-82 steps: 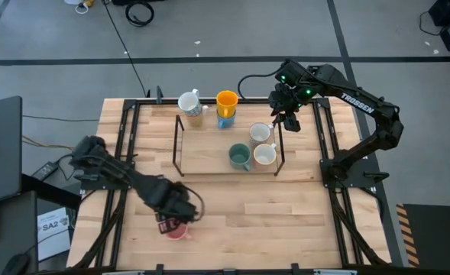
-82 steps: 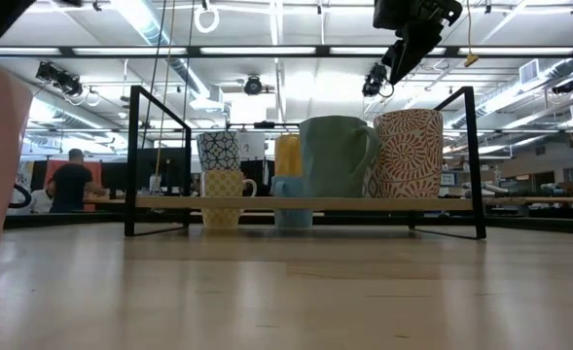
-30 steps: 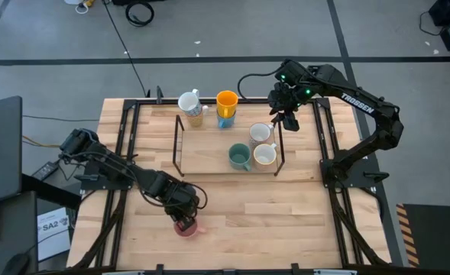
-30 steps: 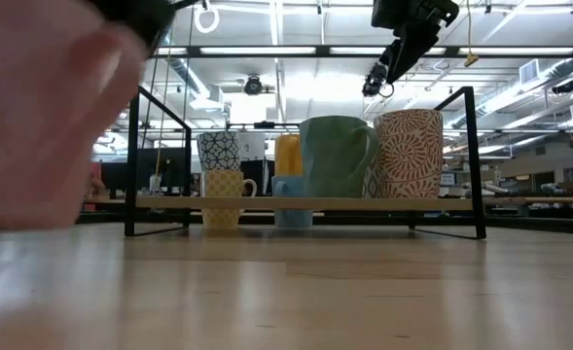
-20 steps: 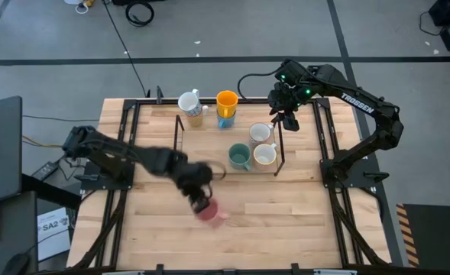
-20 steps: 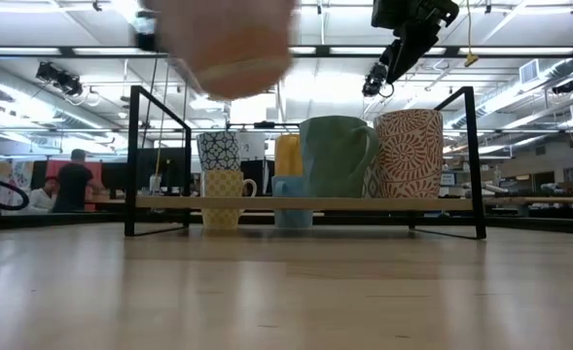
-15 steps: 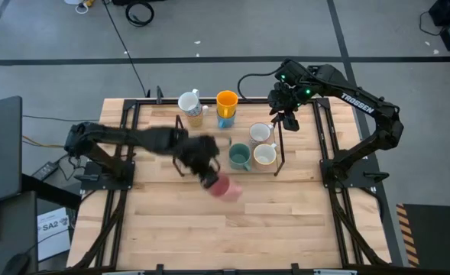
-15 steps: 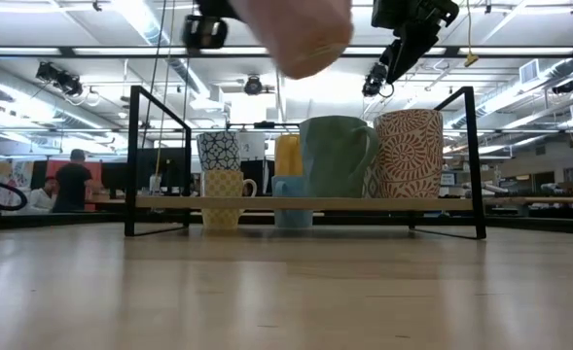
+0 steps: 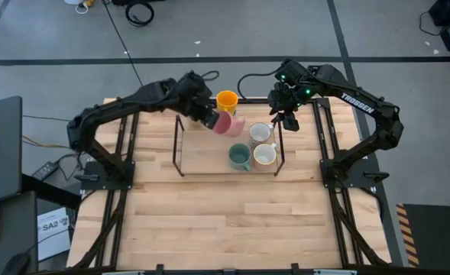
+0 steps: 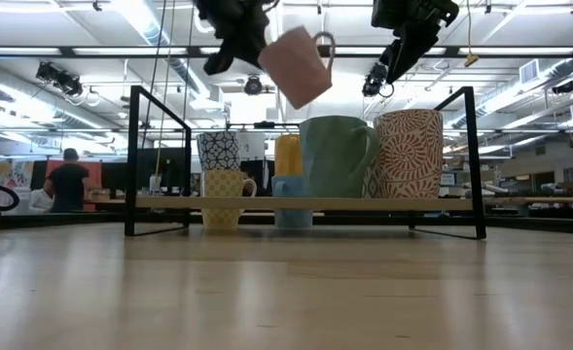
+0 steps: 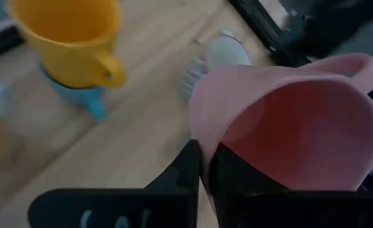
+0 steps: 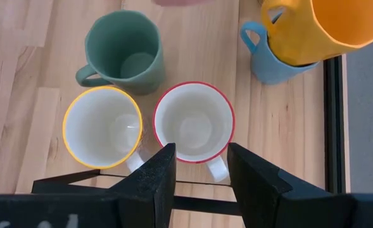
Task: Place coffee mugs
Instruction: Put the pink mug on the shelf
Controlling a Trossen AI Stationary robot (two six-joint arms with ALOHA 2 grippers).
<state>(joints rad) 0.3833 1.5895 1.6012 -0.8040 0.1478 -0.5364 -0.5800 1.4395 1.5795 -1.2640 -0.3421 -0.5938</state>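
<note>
Swung up from the near tabletop [image 9: 240, 221], the left end effector [image 9: 209, 118] now holds the pale pink ceramic mug [image 9: 226, 124] pinched by its rim, tilted above the black-framed wooden rack [image 9: 209, 156]. Other mugs, among them the green ceramic mug [image 9: 239, 157], already stand there; the pink one is unplaced. Bare rack lies left of the green mug, while the right end effector [image 9: 287, 118], fingers apart and empty, hovers over the rack's right edge.
</note>
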